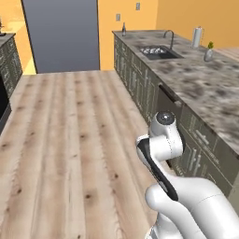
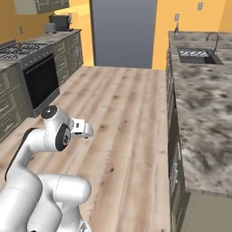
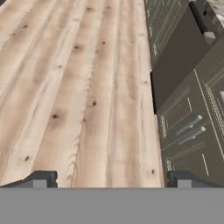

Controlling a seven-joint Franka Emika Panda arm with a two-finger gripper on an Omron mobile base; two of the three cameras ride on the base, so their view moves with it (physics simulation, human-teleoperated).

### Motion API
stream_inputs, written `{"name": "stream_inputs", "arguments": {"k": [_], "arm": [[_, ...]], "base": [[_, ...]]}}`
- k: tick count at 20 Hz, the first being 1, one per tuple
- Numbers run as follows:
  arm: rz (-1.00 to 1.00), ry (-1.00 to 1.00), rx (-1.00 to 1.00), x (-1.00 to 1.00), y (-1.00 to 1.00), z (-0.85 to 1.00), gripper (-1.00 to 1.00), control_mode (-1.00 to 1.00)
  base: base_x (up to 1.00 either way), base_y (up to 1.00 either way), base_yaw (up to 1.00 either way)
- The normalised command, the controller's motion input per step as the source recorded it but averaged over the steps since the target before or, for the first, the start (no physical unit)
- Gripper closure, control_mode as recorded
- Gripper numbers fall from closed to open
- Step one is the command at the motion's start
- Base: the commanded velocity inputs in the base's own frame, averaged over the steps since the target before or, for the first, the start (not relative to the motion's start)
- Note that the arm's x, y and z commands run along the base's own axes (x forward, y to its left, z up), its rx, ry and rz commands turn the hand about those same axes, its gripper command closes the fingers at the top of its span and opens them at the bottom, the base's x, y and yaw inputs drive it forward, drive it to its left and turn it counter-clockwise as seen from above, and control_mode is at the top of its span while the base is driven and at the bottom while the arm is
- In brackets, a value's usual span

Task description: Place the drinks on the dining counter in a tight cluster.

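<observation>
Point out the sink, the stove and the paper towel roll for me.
sink [image 1: 158, 52], left base view, on the basin.
stove [image 2: 20, 49], right base view, on the burner top.
paper towel roll [image 1: 197, 37], left base view, on its white side.

Kitchen: sink [image 1: 158, 52] in marbled counter [image 1: 205, 88], stove [image 2: 20, 49], cabinets [image 1: 140, 84].

**Kitchen contents, counted**

One long marbled counter [image 1: 205, 88] ran along the right wall and held one sink [image 1: 156, 52] with one curved faucet [image 1: 170, 37]. On it stood one dark bottle [image 1: 123, 30], one white paper towel roll [image 1: 197, 37] and one small vase with a green sprig [image 1: 208, 52]. Across the wooden floor [image 2: 118, 118] stood one stove [image 2: 27, 68]. Two wall outlets [image 1: 118, 17] showed on the orange wall. One robot arm [image 1: 163, 154] was present.
</observation>
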Motion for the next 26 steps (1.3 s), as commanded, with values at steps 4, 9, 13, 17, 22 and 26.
{"name": "stream_inputs", "arguments": {"k": [4, 9, 13, 17, 22, 26], "arm": [[0.0, 0.0, 0.0, 0.0, 0.0, 0.0, -1.0, 1.0], [0.0, 0.0, 0.0, 0.0, 0.0, 0.0, -1.0, 1.0], [0.0, 0.0, 0.0, 0.0, 0.0, 0.0, -1.0, 1.0], [0.0, 0.0, 0.0, 0.0, 0.0, 0.0, -1.0, 1.0], [0.0, 0.0, 0.0, 0.0, 0.0, 0.0, -1.0, 1.0], [0.0, 0.0, 0.0, 0.0, 0.0, 0.0, -1.0, 1.0]], "base": [[0.63, 0.19, -0.06], [0.69, 0.1, -0.02], [0.74, 0.01, 0.0], [0.74, 0.0, 0.0], [0.74, 0.0, 0.0], [0.75, 0.0, 0.0]]}}
